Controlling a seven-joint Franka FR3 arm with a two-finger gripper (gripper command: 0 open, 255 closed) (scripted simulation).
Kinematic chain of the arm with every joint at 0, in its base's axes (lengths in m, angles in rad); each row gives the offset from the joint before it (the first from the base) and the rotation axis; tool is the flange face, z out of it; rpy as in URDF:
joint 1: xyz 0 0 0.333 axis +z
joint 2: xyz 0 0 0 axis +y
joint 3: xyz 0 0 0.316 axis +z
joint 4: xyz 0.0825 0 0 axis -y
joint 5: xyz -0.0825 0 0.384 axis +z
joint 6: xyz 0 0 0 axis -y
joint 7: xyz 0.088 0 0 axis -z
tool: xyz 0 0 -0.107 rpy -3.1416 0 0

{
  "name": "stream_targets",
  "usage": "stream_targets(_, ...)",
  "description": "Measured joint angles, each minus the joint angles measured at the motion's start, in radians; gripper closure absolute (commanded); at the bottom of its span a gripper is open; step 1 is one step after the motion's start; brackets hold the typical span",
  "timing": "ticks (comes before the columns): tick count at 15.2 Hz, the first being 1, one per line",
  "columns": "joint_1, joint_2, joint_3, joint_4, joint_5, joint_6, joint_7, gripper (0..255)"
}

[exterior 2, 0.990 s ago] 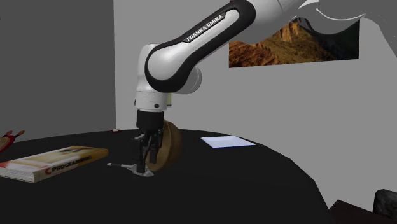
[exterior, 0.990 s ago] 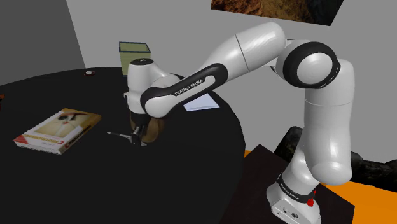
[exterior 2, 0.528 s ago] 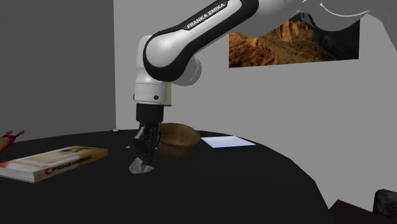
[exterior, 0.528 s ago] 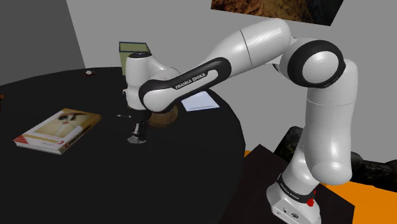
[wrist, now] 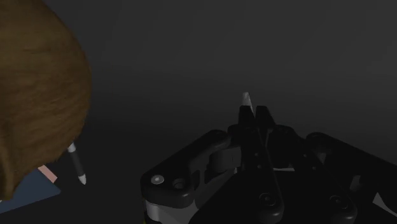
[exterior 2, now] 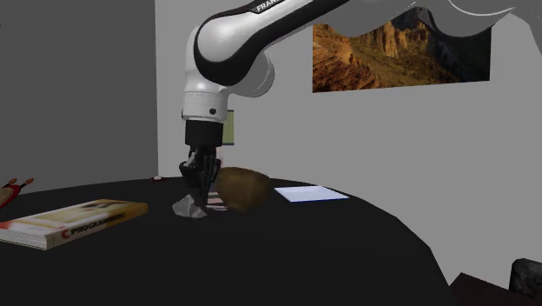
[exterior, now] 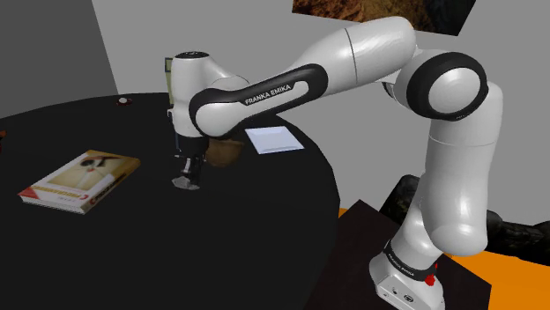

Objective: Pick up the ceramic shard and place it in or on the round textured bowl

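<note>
Even light outside, a murky wrist view

In both exterior views flat light leaves the grey wall (exterior 2: 434, 156) uniform and lays broad, soft sheens along the upper sides of the white arm (exterior: 370, 53), while the black table (exterior: 256, 229) swallows any shadow. The wrist view is dim: the brown bowl (wrist: 32, 95) glows faintly, and the ceramic shard (wrist: 245, 100) makes one pale spot at the black gripper (wrist: 253, 111).
</note>
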Motion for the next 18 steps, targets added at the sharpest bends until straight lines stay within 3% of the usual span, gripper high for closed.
stream_targets(9,0.0,-0.033,0.005,0.078,0.012,-0.11,-0.006,255)
stream_targets(10,0.0,-0.033,0.005,0.078,0.012,-0.11,-0.006,0)
stream_targets(12,-0.017,-0.006,0.01,0.107,0.048,-0.121,-0.031,0)
stream_targets(15,-0.091,0.114,0.035,0.217,0.221,-0.175,-0.13,0)
stream_targets(18,-0.1,0.149,0.044,0.224,0.255,-0.16,-0.147,0)
